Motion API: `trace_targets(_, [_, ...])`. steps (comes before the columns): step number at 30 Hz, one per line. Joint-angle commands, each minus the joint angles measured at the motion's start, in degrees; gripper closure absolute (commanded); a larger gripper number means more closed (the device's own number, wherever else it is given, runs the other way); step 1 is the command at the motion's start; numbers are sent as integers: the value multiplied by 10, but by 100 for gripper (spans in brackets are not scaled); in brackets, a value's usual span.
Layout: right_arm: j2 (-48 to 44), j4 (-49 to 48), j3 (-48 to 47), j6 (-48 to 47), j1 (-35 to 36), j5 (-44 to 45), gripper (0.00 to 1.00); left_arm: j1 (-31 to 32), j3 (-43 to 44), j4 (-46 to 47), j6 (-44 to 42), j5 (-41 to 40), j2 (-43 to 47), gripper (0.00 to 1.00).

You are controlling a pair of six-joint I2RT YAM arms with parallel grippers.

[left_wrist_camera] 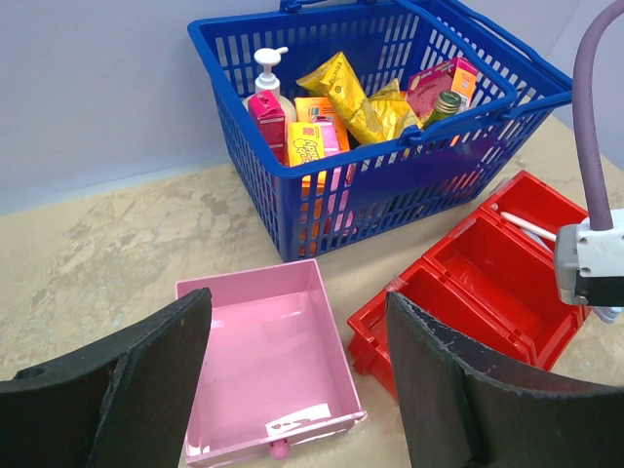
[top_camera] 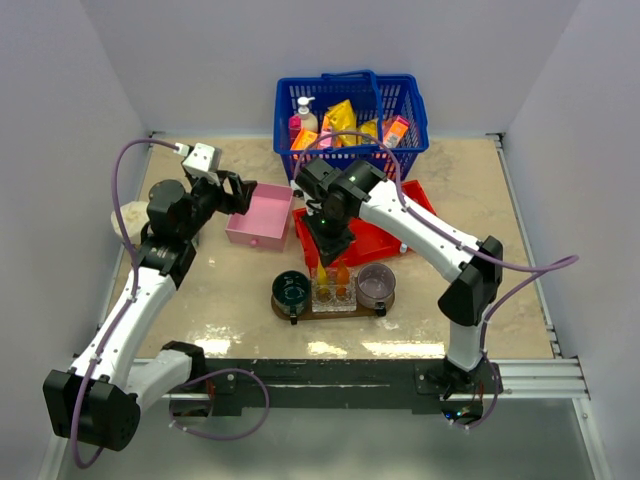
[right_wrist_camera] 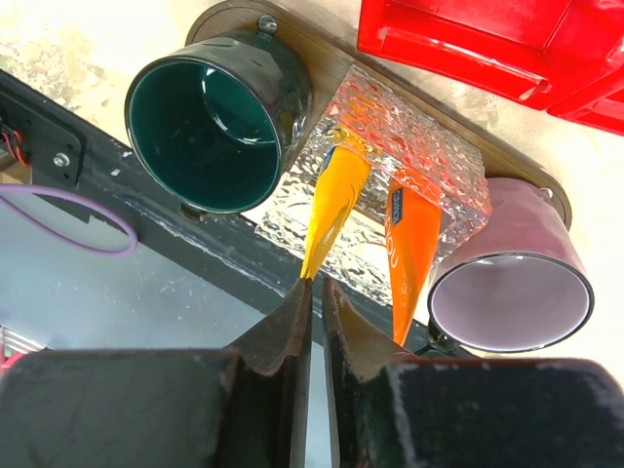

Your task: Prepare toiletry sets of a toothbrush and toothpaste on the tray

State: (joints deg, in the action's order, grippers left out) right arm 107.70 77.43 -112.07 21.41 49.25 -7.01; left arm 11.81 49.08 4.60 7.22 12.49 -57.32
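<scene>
The brown tray (top_camera: 340,311) lies near the front; it also shows in the right wrist view (right_wrist_camera: 317,54). On it stand a dark green cup (right_wrist_camera: 210,127), a clear glass holder (right_wrist_camera: 419,156) and a lilac cup (right_wrist_camera: 512,292). Two toothpaste tubes stand in the holder, a yellow one (right_wrist_camera: 336,200) and an orange one (right_wrist_camera: 409,244). My right gripper (right_wrist_camera: 317,285) hangs over the tray (top_camera: 325,258), almost closed, its tips at the yellow tube's flat tail. One white toothbrush (left_wrist_camera: 526,225) lies in the red bin (left_wrist_camera: 487,283). My left gripper (left_wrist_camera: 297,302) is open and empty above the pink box (left_wrist_camera: 263,361).
A blue basket (top_camera: 350,115) full of bottles and packets stands at the back. The red three-compartment bin (top_camera: 400,235) lies right behind the tray, the pink box (top_camera: 258,215) to its left. The table's dark front rail runs just past the tray.
</scene>
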Motion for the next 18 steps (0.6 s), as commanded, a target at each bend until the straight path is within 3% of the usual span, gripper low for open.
trace_targets(1, [5,22,-26,1,6,2,86,2,24,13,-12,-3,5,24])
trace_targets(5, [4,23,-26,3,8,7,82,2,24,13,-12,-2,4,24])
trace_targets(18, [-7,22,-45,-1,8,28,57,1,24,12,-13,-5,3,23])
